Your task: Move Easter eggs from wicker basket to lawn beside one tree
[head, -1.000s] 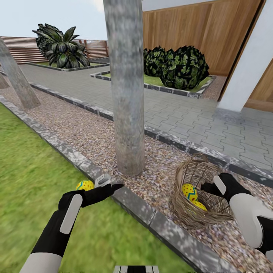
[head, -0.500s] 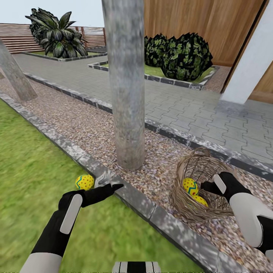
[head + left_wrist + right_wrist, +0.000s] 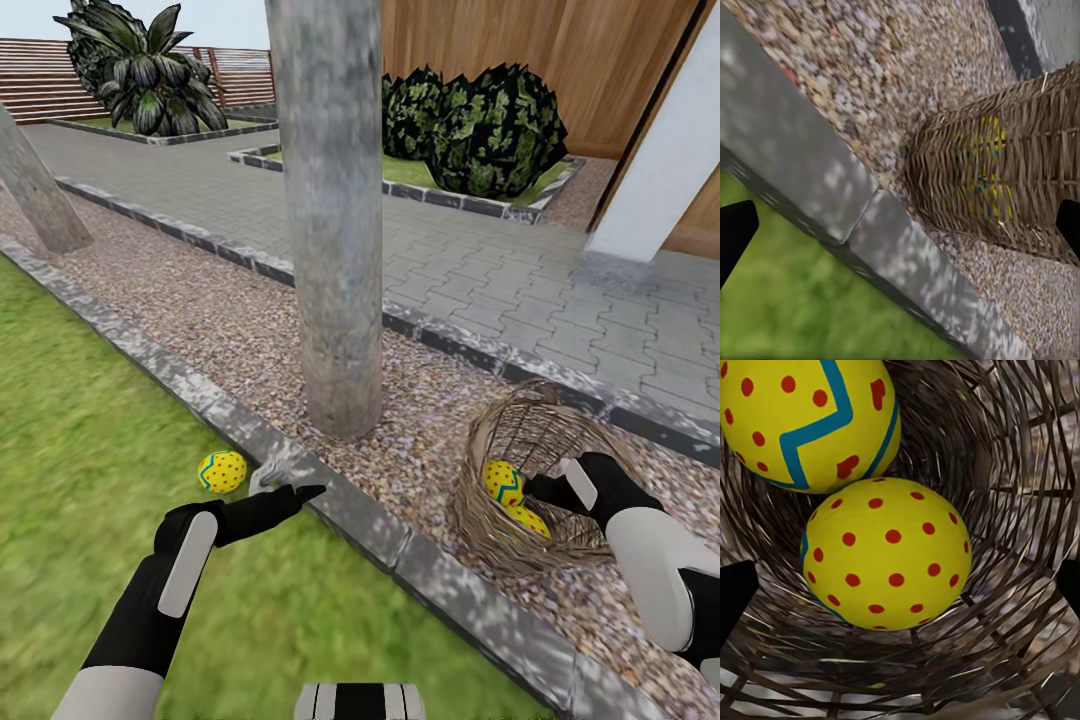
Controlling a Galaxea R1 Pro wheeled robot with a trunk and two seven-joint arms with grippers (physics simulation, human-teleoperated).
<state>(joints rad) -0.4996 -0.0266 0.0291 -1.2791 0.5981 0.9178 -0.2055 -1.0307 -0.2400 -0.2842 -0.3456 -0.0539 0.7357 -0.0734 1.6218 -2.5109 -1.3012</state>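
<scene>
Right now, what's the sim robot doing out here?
It is moving Easter eggs from the wicker basket to the grass by a grey tree trunk. One egg already lies on the lawn beside the stone kerb, near the trunk, with the left tool open just past it. Two eggs remain in the basket, which sits tipped on the gravel strip. The right tool is open at the basket's mouth, facing them.

My right end effector (image 3: pixel 540 490) has gone a little deeper into the wicker basket (image 3: pixel 490 540), closer to the eggs (image 3: pixel 503 482).
</scene>
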